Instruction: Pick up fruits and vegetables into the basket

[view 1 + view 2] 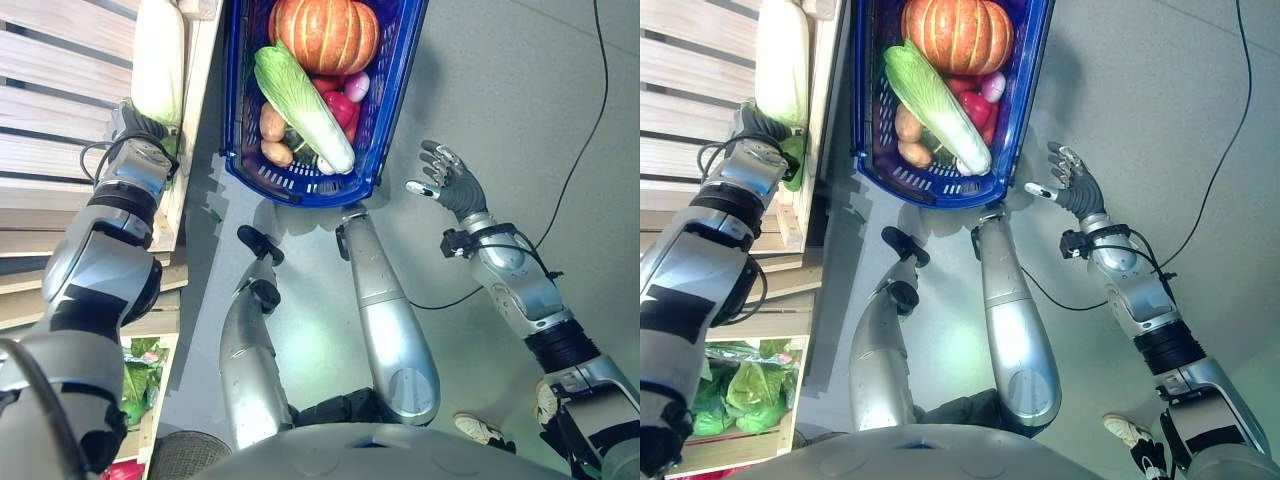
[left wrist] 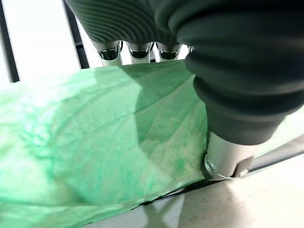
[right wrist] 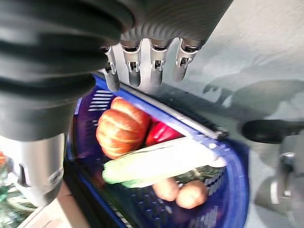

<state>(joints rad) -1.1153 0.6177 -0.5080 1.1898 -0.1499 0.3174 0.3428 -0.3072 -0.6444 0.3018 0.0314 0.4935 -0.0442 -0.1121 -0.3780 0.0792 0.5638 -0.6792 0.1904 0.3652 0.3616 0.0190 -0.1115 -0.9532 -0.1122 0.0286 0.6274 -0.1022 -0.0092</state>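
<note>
A pale wooden slatted rack [image 1: 50, 110] fills the 9 to 11 o'clock side. Grey floor [image 1: 520, 90] spreads from 12 to 4 o'clock. A person's shoe [image 1: 478, 428] sits at 5 o'clock.

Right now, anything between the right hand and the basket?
No. In the left eye view, bare grey floor separates the open right hand from the blue basket's rim; nothing lies there.

Blue slotted plastic basket [image 1: 385, 95]; glossy ribbed pumpkin [image 1: 325, 32]; veined, matt cabbage leaf [image 2: 95, 137]; pale wooden slatted shelf [image 1: 50, 110]; smooth grey floor [image 1: 520, 90].
</note>
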